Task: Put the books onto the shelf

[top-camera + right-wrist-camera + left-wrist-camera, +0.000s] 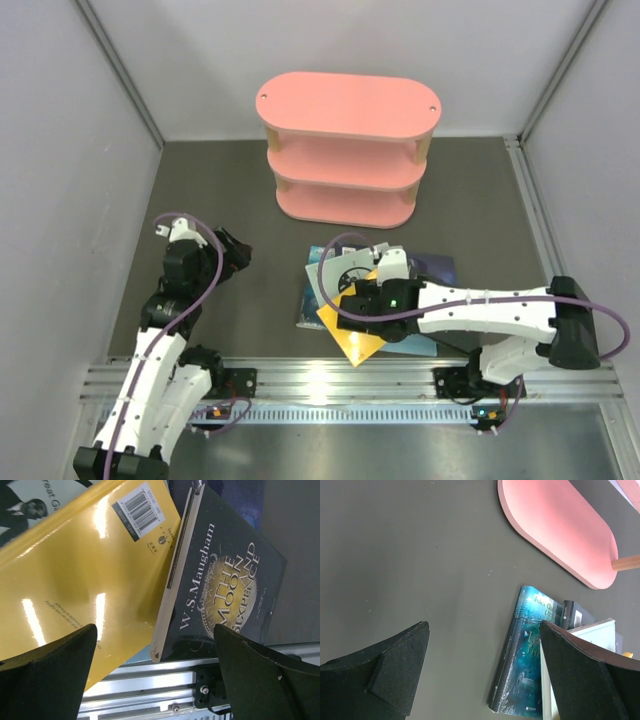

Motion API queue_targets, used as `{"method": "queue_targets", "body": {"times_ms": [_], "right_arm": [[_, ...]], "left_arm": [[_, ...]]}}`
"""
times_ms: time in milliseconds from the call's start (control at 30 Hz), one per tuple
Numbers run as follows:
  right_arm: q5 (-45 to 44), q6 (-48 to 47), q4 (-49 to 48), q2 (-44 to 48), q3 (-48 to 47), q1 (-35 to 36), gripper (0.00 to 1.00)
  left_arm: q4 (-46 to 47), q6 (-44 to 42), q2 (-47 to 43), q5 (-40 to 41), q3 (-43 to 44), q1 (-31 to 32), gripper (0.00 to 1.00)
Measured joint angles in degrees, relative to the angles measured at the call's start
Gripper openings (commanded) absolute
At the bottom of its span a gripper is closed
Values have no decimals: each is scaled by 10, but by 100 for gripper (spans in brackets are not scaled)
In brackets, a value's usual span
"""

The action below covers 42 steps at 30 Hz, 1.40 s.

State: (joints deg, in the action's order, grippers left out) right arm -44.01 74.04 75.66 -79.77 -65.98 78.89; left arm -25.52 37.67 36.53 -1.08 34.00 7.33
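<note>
The books (310,295) lie heaped at lower centre of the overhead view, just below the pink shelf (347,110). The right gripper (155,647) hangs spread wide over the yellow book (90,580) and the black book (225,580), grasping nothing. The left gripper (484,630) is likewise released. The right gripper would do best to straddle the black book's exposed page edge and pinch that one alone.

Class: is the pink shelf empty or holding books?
Empty where visible: the shelf's boards look bare; the books lie piled on the table.
</note>
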Motion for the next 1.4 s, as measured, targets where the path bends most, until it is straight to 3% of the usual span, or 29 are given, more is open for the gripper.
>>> {"method": "queue_targets", "body": {"times_ms": [367,433,533,567,633,667,1067,1400], "right_arm": [[4,-26,5,-10,91,-66,100],[4,-30,6,-7,94,-69,95],[4,-33,3,-9,94,-70,63],[3,-34,3,-13,94,-70,41],[5,-37,-5,-22,97,-71,19],[1,-36,3,-28,101,-71,2],[-11,-51,54,-19,101,-68,0],[-27,-141,62,38,-189,-88,0]], "left_arm": [[3,3,6,-12,-12,0,95],[4,4,7,-15,-14,0,95],[5,6,9,-17,-15,1,94],[5,7,9,-17,-15,1,94],[6,8,9,-19,-15,1,94],[6,8,9,-19,-15,1,94],[6,14,-3,-26,-16,1,94],[6,14,20,-32,1,4,93]]}}
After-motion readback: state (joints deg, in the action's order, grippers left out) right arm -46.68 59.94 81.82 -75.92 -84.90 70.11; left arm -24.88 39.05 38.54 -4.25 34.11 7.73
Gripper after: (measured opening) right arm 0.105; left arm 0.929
